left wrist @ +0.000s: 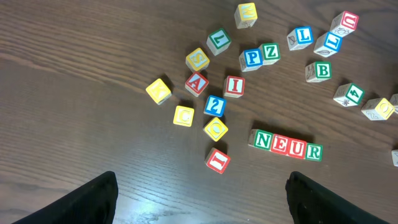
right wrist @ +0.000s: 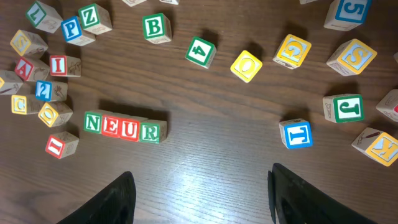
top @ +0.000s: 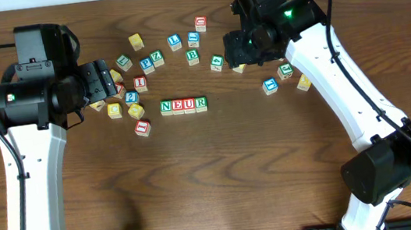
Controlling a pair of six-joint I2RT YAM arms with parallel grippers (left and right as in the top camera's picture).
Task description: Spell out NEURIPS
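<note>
Four wooden cubes stand in a row reading N E U R (top: 183, 106) mid-table, also in the left wrist view (left wrist: 286, 144) and the right wrist view (right wrist: 124, 127). One red I cube (left wrist: 217, 160) lies just left of the row, and another red I cube (left wrist: 234, 86) sits farther back. A blue P cube (left wrist: 252, 58) rests beside a green Z cube. A yellow S cube (left wrist: 198, 59) lies in the left cluster. My left gripper (left wrist: 202, 183) hangs open over bare wood, left of the cluster (top: 105, 80). My right gripper (right wrist: 202, 183) is open and empty, behind the row's right end (top: 248, 47).
Loose cubes with other letters lie scattered: a green B (top: 192, 55), a blue T (right wrist: 295, 134), a green J (right wrist: 345, 107), a yellow Q (right wrist: 246, 65) and several more near the right arm (top: 344, 90). The left arm (top: 29, 152) stands at the table's left.
</note>
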